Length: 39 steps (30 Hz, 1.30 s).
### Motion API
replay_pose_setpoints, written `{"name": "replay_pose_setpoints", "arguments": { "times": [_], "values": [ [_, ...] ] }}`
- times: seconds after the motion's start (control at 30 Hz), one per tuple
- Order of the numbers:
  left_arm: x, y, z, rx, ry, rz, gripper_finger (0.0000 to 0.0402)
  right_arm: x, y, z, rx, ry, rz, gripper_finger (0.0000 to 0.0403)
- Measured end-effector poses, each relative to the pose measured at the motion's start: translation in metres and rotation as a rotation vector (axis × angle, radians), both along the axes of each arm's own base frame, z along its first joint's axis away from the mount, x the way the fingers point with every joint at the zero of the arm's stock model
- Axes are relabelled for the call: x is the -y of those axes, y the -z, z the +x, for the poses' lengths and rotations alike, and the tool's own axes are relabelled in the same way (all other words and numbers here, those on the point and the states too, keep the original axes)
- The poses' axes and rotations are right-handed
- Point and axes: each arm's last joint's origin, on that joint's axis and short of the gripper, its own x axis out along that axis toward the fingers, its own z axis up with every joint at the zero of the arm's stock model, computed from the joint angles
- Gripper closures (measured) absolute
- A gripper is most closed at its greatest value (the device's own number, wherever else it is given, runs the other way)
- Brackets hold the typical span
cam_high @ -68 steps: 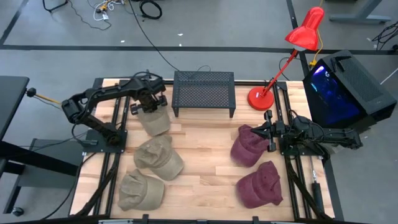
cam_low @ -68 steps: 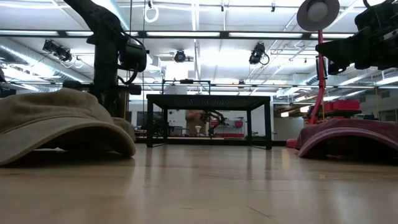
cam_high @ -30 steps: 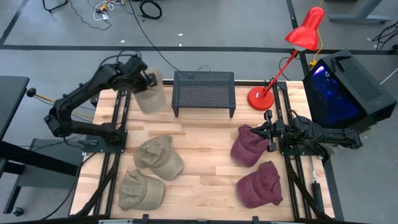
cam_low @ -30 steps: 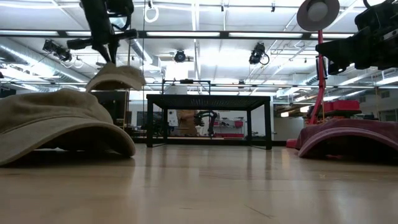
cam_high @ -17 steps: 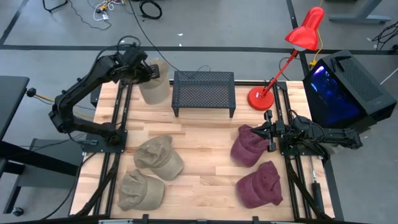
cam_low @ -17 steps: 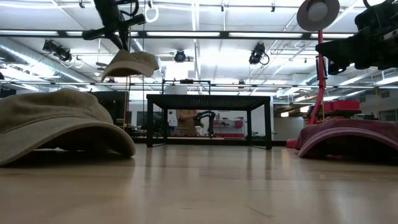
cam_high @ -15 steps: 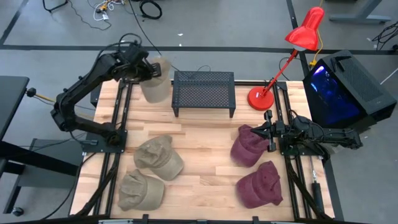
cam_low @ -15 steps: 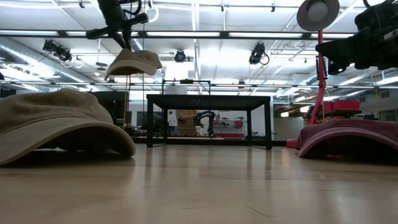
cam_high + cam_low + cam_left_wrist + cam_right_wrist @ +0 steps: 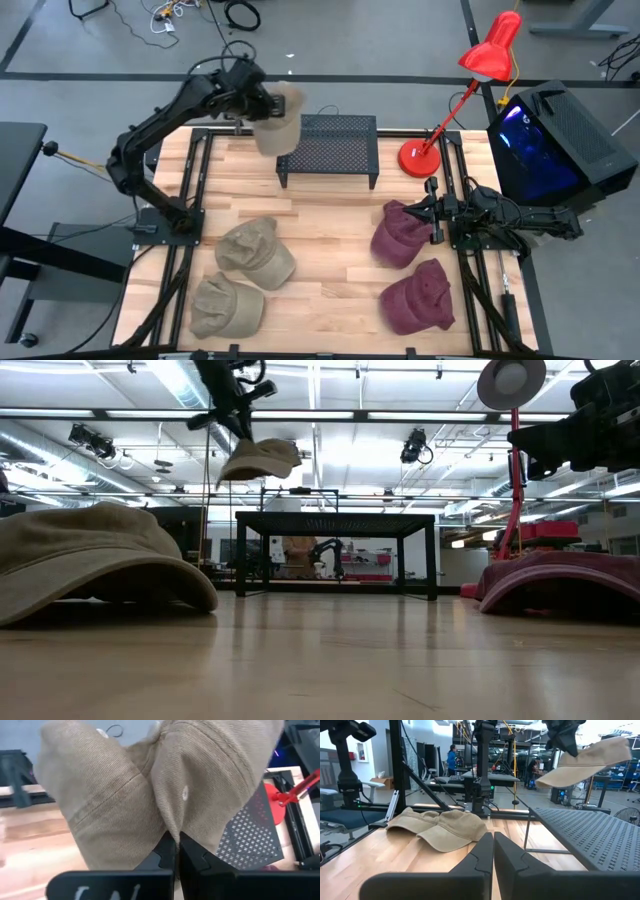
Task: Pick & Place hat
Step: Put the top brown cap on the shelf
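Note:
My left gripper (image 9: 262,103) is shut on a tan hat (image 9: 279,127) and holds it in the air over the left end of the black mesh rack (image 9: 330,148). In the low view the tan hat (image 9: 262,460) hangs above the rack (image 9: 335,517). Two more tan hats (image 9: 255,252) (image 9: 225,305) rest on the table's near left. Two maroon hats (image 9: 402,235) (image 9: 420,297) lie on the right. My right gripper (image 9: 432,215) waits shut beside the farther maroon hat, touching nothing. My left gripper pinches a raised fold of the hat's crown cloth (image 9: 167,827) between its two fingers (image 9: 165,851). It comes at the hat from above. The hat is lifted clear and hangs below the fingers (image 9: 240,422), its brim (image 9: 285,458) roughly level.
A red desk lamp (image 9: 420,156) stands at the far right beside the rack. A dark box with a blue glow (image 9: 545,140) sits off the right edge. Bare wood lies between the tan and maroon hats (image 9: 330,260).
My left gripper has carried the tan hat toward the table's right and well up, from beside the rack's left end to above that end. The hat stays hanging from the shut fingers. My right arm has kept still.

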Motion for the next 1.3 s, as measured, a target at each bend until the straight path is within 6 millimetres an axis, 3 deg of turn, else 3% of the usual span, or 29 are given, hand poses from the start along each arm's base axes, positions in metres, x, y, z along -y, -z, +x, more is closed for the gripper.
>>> {"name": "replay_pose_setpoints", "arguments": {
  "times": [0.7, 1.3],
  "values": [
    [-0.017, 0.044, 0.054, 0.054, 0.103, -0.137, 0.0393, 0.000, 0.000, 0.000, 0.000, 0.000, 0.000, 0.0387],
    [-0.016, 0.047, 0.060, 0.060, 0.101, -0.138, 0.0394, 0.000, 0.000, 0.000, 0.000, 0.000, 0.000, 0.0387]
  ]
}}
